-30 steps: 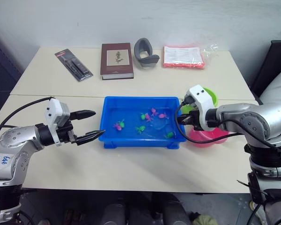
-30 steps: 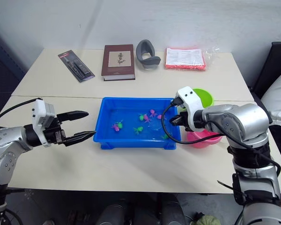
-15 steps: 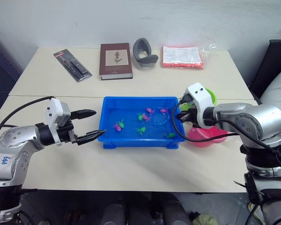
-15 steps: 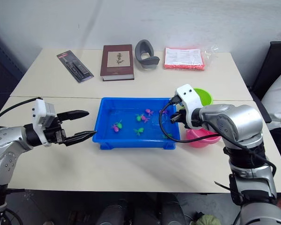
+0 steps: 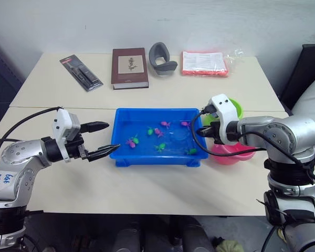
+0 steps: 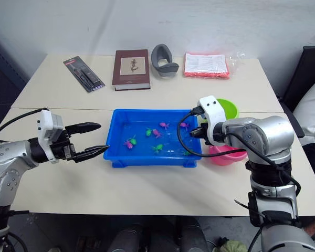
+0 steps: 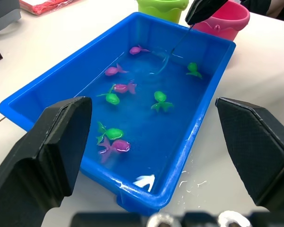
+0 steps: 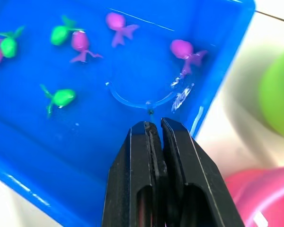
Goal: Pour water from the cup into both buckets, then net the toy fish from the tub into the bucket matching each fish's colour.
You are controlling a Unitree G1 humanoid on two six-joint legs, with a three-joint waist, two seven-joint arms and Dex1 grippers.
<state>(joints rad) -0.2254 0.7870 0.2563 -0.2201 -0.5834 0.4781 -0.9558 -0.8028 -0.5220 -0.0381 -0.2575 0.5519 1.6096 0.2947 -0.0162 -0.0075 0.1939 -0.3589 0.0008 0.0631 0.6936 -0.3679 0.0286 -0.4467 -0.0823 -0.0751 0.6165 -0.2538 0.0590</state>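
While the netting goes on, stock stands thus:
Left gripper (image 5: pixel 98 139): fingers spread, empty, just beside the tub's near-left end.
Tub (image 5: pixel 123 158): holds water; pink and green fish (image 7: pixel 114 145) loose inside.
Right gripper (image 8: pixel 153 125): fingers pinched on the net (image 8: pixel 132 100), hoop dipped among the fish.
Buckets: pink bucket (image 5: pixel 232 156), green bucket (image 6: pixel 227 108), just beside the tub's right end.
Progress: judged unfinished; fish remain to sort.

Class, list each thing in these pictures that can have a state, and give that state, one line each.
Tub: holds water and fish.
Net: hoop dipped in the water, empty.
Right hand: shut on the net handle.
Left hand: open, empty.
Book: closed.
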